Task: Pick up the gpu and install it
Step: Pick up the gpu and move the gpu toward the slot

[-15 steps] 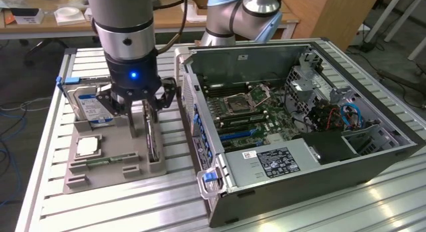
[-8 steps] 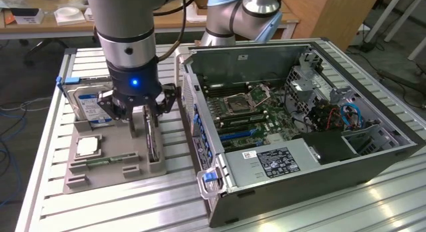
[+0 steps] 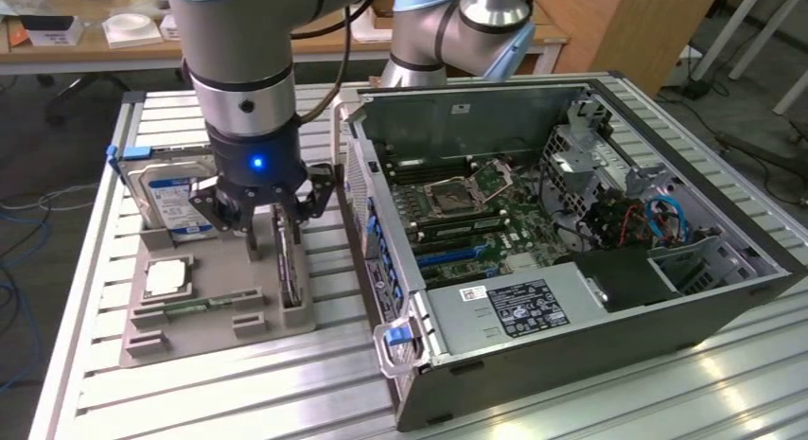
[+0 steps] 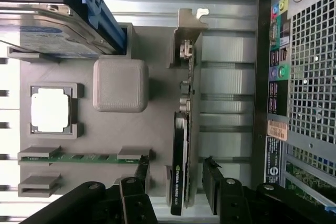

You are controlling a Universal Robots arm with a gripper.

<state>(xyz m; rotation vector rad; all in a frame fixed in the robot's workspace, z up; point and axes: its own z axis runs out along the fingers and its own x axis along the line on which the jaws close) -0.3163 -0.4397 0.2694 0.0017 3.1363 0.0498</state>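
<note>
The gpu [image 3: 293, 270] [image 4: 184, 129] stands on its long edge in a slot of the grey tray [image 3: 215, 270] [image 4: 157, 124], along the side of the tray that is next to the open computer case [image 3: 569, 270] [image 4: 304, 77]. It is a thin dark board with black parts on one face, and its silvery bracket [image 4: 189, 22] is at one end of the tray. The gripper [image 3: 272, 222] [image 4: 176, 170] hangs over the tray, at the other end of the card from the bracket. Its fingers [image 4: 143, 170] are spread open, one on each side of the board, and they hold nothing. I judge that the step in hand is the grasp. To do it well, the card should sit in the middle between the fingers, and the pads should close on the flat board, not on the black parts. The grip should be firm but gentle, because such a thin board can bend or tip in its slot. On the same tray, the hard drive [image 3: 170, 199] [image 4: 52, 30] stands at the bracket end, the processor chip [image 3: 166, 277] [image 4: 51, 109] lies near the middle, and the green memory stick [image 3: 196, 306] [image 4: 84, 157] lies toward the opposite end.
</note>
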